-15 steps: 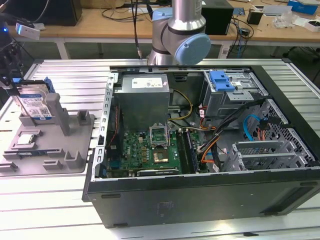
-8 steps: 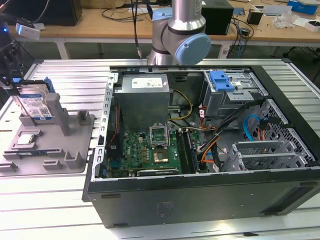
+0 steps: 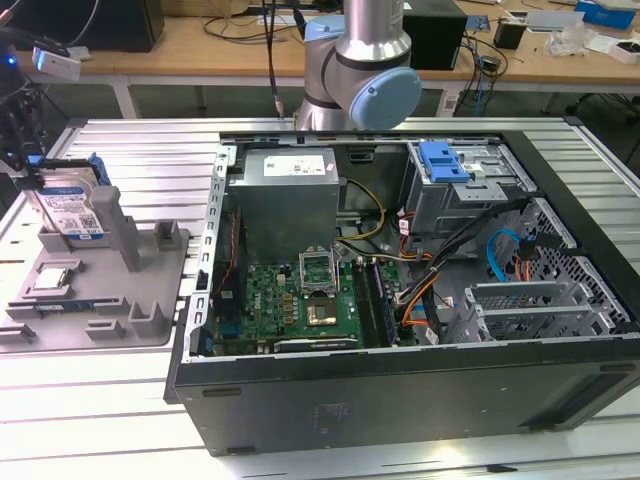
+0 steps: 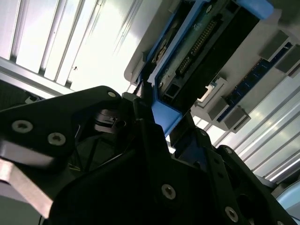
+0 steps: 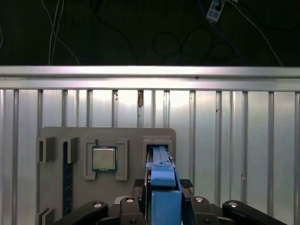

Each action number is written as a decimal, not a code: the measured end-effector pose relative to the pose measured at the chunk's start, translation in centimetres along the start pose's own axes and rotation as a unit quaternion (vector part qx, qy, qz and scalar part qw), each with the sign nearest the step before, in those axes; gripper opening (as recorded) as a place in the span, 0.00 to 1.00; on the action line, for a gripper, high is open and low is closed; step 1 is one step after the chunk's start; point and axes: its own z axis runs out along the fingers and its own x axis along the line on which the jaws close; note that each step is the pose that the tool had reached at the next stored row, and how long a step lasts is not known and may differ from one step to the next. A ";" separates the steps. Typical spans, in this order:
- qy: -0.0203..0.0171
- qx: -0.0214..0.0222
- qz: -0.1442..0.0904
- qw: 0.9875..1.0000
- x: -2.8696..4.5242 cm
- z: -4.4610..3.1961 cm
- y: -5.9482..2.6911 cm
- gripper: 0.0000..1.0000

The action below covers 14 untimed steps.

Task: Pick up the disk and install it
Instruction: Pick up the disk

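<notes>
Your gripper (image 5: 162,184) is pinched shut on the disk (image 3: 71,208) at its blue top edge. It stands upright in the grey holder (image 3: 150,322) — likely the only edge you can reach.

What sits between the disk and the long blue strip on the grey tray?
The CPU chip lies between the disk and the blue strip, in the first wrist view.

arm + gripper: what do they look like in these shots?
The arm is a silver-grey tube with rounded grey joints and a light blue round cap. The gripper is matte black, built of angular plates studded with silver screw heads in both wrist views.
</notes>
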 end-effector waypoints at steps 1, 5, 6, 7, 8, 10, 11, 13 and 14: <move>0.000 0.000 0.000 1.000 0.00 0.01 0.00 0.41; 0.000 0.000 0.000 1.000 0.04 0.16 0.00 0.41; 0.000 0.000 0.000 1.000 0.06 0.18 0.00 0.41; 0.000 0.000 0.000 1.000 0.07 0.19 0.00 0.41; 0.000 0.000 0.000 1.000 0.09 0.21 0.00 0.41; 0.000 0.000 0.000 1.000 0.10 0.24 0.00 0.41; 0.000 0.000 0.000 1.000 0.10 0.26 0.00 0.41; 0.000 0.000 0.000 1.000 0.10 0.26 0.00 0.41; 0.000 0.000 0.000 1.000 0.10 0.26 0.00 0.40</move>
